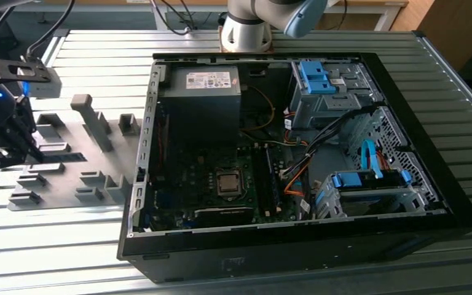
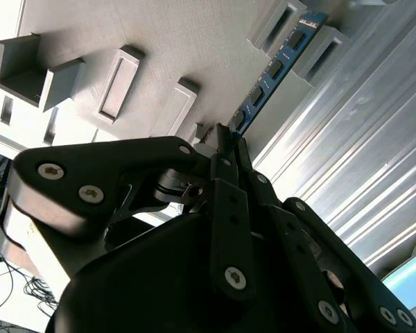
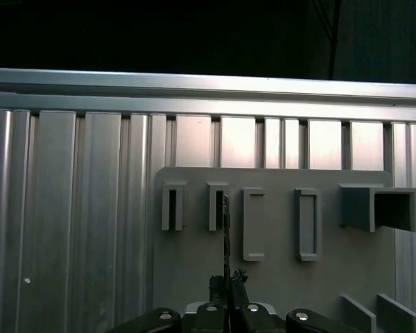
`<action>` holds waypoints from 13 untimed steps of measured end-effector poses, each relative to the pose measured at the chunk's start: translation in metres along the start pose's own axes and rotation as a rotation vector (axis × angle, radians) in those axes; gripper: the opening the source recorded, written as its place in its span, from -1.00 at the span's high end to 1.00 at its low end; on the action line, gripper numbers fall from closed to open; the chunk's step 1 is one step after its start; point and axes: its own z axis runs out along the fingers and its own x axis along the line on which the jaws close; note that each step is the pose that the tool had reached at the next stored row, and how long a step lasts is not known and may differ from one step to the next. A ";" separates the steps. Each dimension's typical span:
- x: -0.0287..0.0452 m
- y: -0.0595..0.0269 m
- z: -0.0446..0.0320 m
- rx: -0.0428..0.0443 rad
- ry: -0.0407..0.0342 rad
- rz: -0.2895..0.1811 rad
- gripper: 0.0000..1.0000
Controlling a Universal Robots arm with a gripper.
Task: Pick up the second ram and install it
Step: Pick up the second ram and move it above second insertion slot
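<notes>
The second ram (image 2: 277, 66) is a thin blue-green stick with dark chips. It sticks out from my gripper (image 2: 222, 135), whose fingers are shut on its near end. The stick's far end lies between two grey fixture blocks (image 2: 320, 47); whether it still rests on them I cannot tell. In the first wrist view the ram (image 3: 226, 236) shows edge-on as a dark line running from the gripper (image 3: 227, 281) to a slotted block (image 3: 217, 207). In the exterior view the gripper (image 1: 10, 161) hangs over the grey fixture plate (image 1: 80, 166) at the exterior view's left.
An open black computer case (image 1: 302, 246) lies to the exterior view's right of the plate, with the motherboard (image 1: 195, 166), processor socket (image 1: 229, 183) and memory slots (image 1: 269, 178) exposed. Tall grey blocks (image 1: 88, 120) rise from the plate. The table (image 1: 56, 246) is ribbed aluminium.
</notes>
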 end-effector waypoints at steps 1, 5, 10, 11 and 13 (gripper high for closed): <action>-0.0001 0.0000 -0.0011 0.0000 0.0000 0.000 0.73; -0.0003 0.0002 -0.0059 0.0000 0.0000 0.000 0.73; -0.0009 0.0005 -0.0152 0.0001 -0.0001 0.000 0.73; -0.0010 0.0006 -0.0178 0.0001 -0.0001 0.000 0.73; -0.0013 0.0008 -0.0233 0.0000 0.0000 0.000 0.73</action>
